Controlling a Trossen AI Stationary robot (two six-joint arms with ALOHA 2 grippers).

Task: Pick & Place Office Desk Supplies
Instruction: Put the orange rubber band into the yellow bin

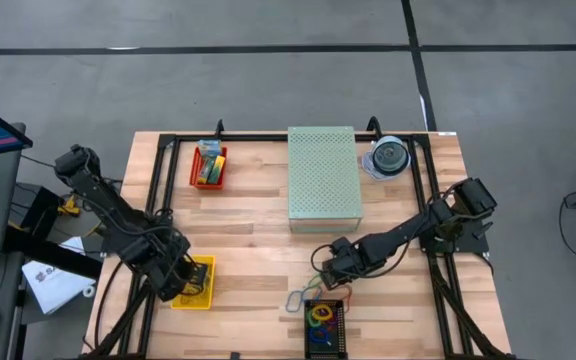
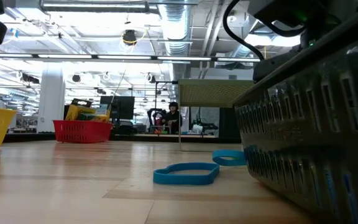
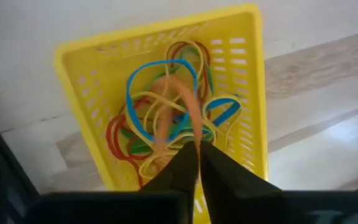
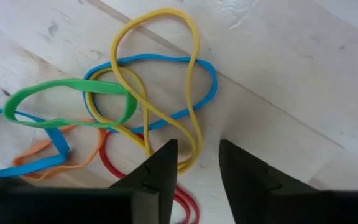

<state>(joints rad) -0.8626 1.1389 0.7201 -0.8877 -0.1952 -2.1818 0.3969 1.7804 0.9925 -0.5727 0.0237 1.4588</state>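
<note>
My left gripper (image 3: 197, 152) is shut on an orange rubber band (image 3: 182, 102) just above a yellow basket (image 3: 73, 74) that holds several bands in blue, yellow, red and green; the basket stands at the near left (image 1: 194, 283). My right gripper (image 4: 197, 155) is open, pointing down over a loose heap of bands on the table: yellow (image 4: 157, 74), blue (image 4: 207, 87), green (image 4: 67, 102), orange (image 4: 48, 158), red (image 4: 114, 165). Its fingers stand on either side of the yellow band's near end; I see no touch. The heap also shows in the high view (image 1: 301, 296). My left gripper pinches the orange band at one end of its loop (image 3: 194, 134) between its two fingertips, from above, pointing down. The rest of the loop reaches down over the bands in the basket. I cannot tell whether its far end rests on them.
A black basket (image 1: 325, 327) with bands stands at the near edge, just by the heap. A red basket (image 1: 208, 166) with crayon boxes, a pale green perforated box (image 1: 321, 178) and a clear disc case (image 1: 388, 157) stand at the far side. Two blue bands (image 2: 187, 174) lie beside the black basket.
</note>
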